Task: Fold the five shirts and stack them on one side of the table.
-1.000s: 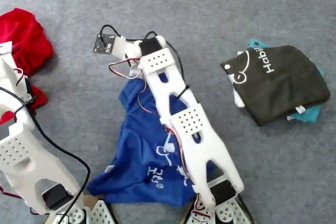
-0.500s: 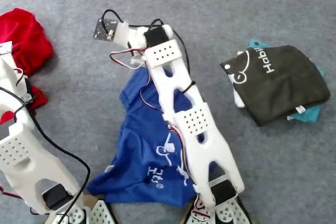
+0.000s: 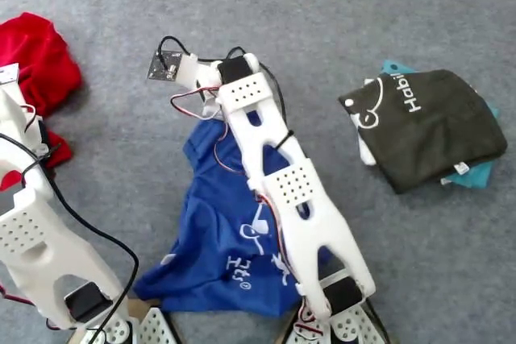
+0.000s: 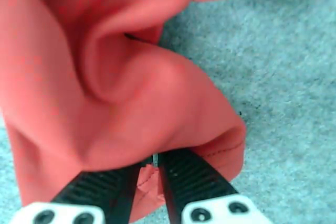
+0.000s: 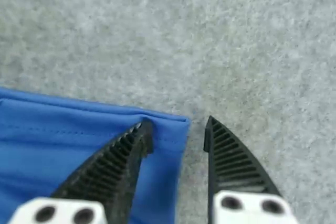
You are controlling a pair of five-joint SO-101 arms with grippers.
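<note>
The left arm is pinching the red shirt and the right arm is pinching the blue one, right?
No. The right wrist view shows the right jaws open at the blue shirt corner, not pinching. The left jaws do pinch the red shirt.

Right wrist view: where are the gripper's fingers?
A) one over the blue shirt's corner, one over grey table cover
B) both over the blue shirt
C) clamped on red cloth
A: the open right gripper straddles a corner of the blue shirt on the grey table cover.
</note>
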